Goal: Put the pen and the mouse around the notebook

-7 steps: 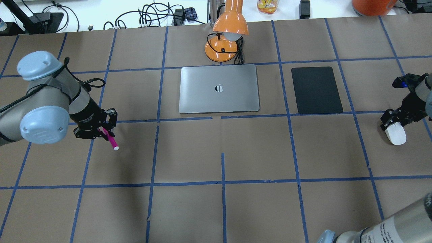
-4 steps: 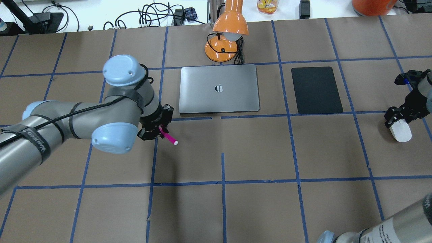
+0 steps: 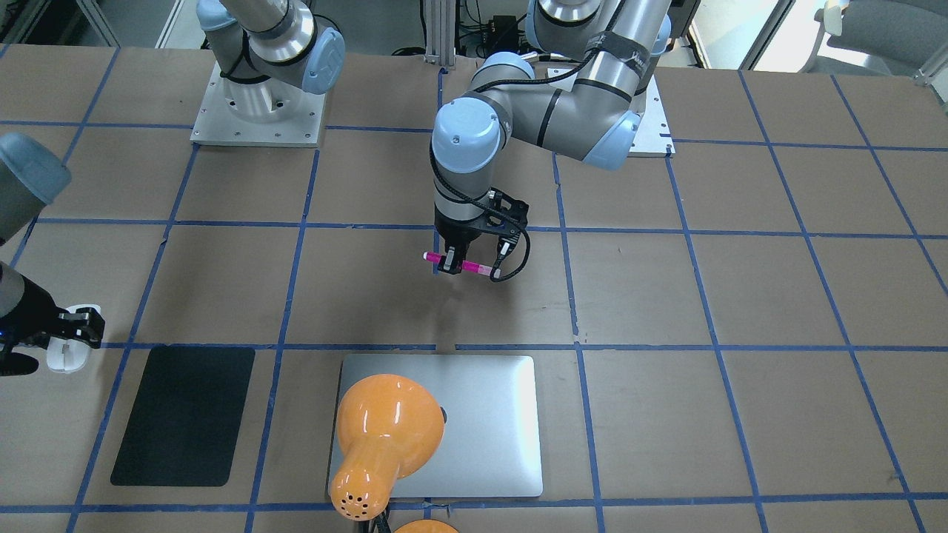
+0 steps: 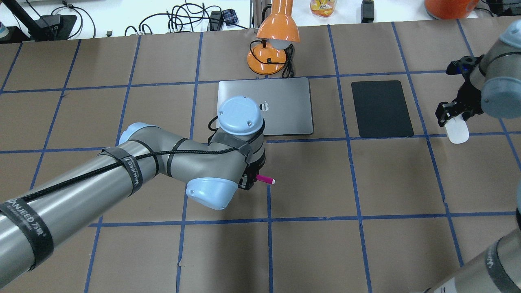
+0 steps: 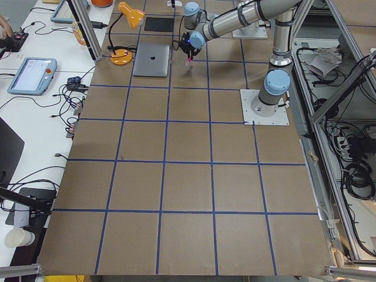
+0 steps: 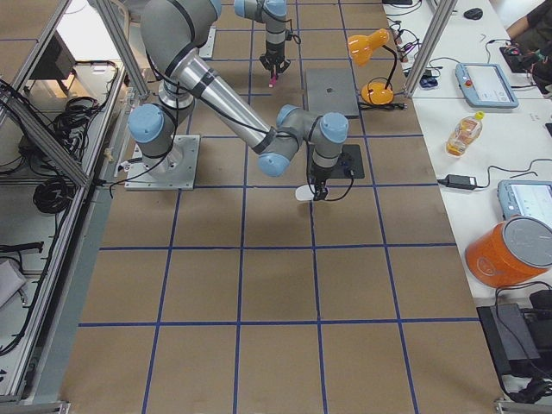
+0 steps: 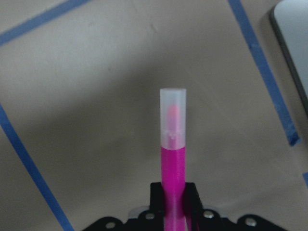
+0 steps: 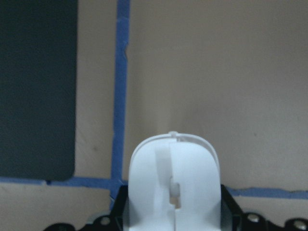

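Just in front of the flat silver notebook (image 4: pixel 285 116), the left gripper (image 3: pixel 457 263) pinches the short pink pen (image 7: pixel 172 163), whose pale see-through cap sticks out sideways. Past the black mat (image 4: pixel 381 108), the right gripper (image 4: pixel 451 116) squeezes the small white mouse (image 8: pixel 174 187).

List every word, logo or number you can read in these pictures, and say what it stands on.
"WANJEED", followed by characters too blurred to read: black strap on the left arm.
"WANJEED": second strap, same arm.
Logo without letters, half hidden by the arm: notebook.
Bottle label: too blurred to read.
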You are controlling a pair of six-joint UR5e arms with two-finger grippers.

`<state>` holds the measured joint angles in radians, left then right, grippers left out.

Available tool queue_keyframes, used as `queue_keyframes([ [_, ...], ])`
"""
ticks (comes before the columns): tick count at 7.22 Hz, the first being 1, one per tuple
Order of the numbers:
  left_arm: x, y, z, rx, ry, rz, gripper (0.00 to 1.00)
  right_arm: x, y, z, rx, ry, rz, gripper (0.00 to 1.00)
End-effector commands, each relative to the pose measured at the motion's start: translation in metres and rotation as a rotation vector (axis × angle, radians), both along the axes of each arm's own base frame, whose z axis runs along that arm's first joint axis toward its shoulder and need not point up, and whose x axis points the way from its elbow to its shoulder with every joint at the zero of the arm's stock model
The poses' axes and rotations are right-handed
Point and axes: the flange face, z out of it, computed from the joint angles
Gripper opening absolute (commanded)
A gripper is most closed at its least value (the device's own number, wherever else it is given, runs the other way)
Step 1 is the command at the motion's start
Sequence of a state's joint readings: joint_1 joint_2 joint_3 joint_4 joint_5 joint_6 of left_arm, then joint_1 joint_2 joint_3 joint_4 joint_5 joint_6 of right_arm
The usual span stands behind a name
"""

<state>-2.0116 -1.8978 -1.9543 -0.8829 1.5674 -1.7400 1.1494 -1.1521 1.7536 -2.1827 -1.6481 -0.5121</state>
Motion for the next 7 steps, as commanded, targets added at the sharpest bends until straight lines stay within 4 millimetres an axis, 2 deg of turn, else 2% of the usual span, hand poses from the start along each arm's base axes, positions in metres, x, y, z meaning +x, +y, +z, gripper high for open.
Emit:
queue_keyframes([
  [1, -0.027, 0.005, -0.028, -0.003, 0.013, 0.100, 0.00, 0.064, -0.045, 0.010, -0.063, -0.006, -0.083, 0.36],
  [2, -0.034, 0.004, -0.028, -0.019, 0.023, 0.091, 0.00, 0.082, -0.058, 0.005, -0.080, -0.040, -0.132, 0.37],
  [3, -0.035, 0.004, -0.030, -0.018, 0.021, 0.086, 0.00, 0.091, -0.070, 0.000, -0.087, -0.065, -0.172, 0.37],
  [4, -0.035, 0.006, -0.029, -0.021, 0.014, 0.072, 0.99, 0.104, -0.075, 0.001, -0.096, -0.086, -0.184, 0.39],
  [5, -0.033, 0.003, -0.020, -0.037, 0.025, 0.045, 1.00, 0.125, -0.079, -0.011, -0.091, -0.099, -0.201, 0.39],
  [6, -0.030, 0.000, -0.006, -0.058, 0.028, -0.118, 1.00, 0.134, -0.080, -0.020, -0.079, -0.101, -0.197, 0.39],
  [7, -0.025, -0.004, 0.017, -0.089, 0.036, -0.250, 1.00, 0.133, -0.081, -0.029, -0.066, -0.102, -0.182, 0.39],
])
